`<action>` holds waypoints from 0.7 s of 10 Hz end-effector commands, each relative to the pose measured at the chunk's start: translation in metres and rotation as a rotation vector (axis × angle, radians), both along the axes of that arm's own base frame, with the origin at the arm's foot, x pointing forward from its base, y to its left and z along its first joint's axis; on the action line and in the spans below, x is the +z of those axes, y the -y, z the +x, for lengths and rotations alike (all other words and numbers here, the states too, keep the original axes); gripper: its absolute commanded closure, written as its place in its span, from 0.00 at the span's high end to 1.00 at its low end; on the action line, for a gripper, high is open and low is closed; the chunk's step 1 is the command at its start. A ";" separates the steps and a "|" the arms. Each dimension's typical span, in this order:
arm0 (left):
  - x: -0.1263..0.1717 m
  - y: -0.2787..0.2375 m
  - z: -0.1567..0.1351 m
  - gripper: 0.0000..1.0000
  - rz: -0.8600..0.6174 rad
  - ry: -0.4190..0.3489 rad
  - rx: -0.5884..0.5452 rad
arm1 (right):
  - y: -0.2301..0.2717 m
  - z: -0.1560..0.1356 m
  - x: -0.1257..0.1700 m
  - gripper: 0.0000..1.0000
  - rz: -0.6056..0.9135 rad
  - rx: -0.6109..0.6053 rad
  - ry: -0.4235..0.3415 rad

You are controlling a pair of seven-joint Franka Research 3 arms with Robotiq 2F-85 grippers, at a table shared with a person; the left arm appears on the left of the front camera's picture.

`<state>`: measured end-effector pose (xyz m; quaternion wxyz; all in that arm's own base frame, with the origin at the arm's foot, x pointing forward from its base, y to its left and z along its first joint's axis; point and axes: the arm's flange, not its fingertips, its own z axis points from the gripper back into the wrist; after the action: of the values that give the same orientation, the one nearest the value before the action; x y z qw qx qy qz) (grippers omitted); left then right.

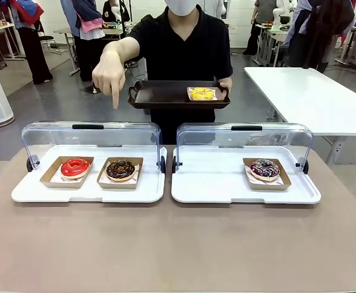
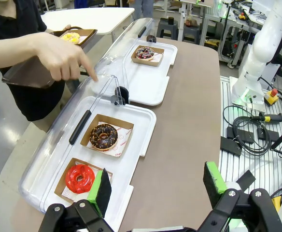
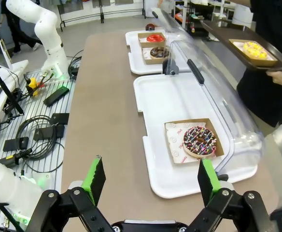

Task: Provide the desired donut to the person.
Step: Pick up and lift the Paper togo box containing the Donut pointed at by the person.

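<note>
well, a brown table [image 1: 178, 244] spans the foreground, smooth and matte. beyond it is a workshop room with a grey floor, a white table [image 1: 315, 91] off to the right and other people standing farther back. on the brown table two serving trays sit side by side, just apart: the left white tray [image 1: 86, 194] and the right white tray [image 1: 227, 192]. each has a clear cover swung up on its far edge, the left lid [image 1: 89, 137] and the right lid [image 1: 245, 139]. both stand upright between the donuts and the person [image 1: 184, 43] across the table.

in the left white tray a red donut [image 1: 75, 166] and a chocolate donut [image 1: 121, 169] lie in cardboard boats next to each other. in the right white tray a sprinkled donut [image 1: 264, 168] lies alone near the right end.

the person holds a dark brown tray [image 1: 163, 96] in front of the body with a yellow donut [image 1: 202, 93] on it. the pointing hand [image 1: 109, 74] aims a finger down over the left lid, nearer the chocolate donut than the red one.

the left end effector [image 2: 156, 187] hovers above the near end of the left white tray, its green pads well apart and holding nothing. the right end effector [image 3: 150, 180] hangs above the table by the right white tray, its pads likewise wide apart and empty. cables [image 2: 247, 140] lie on a slatted stand beside the table.
</note>
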<state>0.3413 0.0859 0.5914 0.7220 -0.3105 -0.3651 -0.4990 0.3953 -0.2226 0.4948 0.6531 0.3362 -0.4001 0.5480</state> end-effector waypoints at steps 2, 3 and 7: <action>0.002 0.000 0.000 1.00 -0.003 -0.005 -0.007 | 0.001 0.001 0.001 1.00 0.011 0.007 0.000; 0.002 0.000 0.000 1.00 -0.003 -0.005 -0.007 | 0.001 0.001 0.001 1.00 0.011 0.007 0.000; 0.002 0.000 0.000 1.00 -0.003 -0.005 -0.007 | 0.001 0.001 0.001 1.00 0.011 0.007 0.000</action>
<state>0.3413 0.0859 0.5914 0.7220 -0.3105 -0.3651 -0.4991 0.3952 -0.2226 0.4948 0.6530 0.3364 -0.4001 0.5480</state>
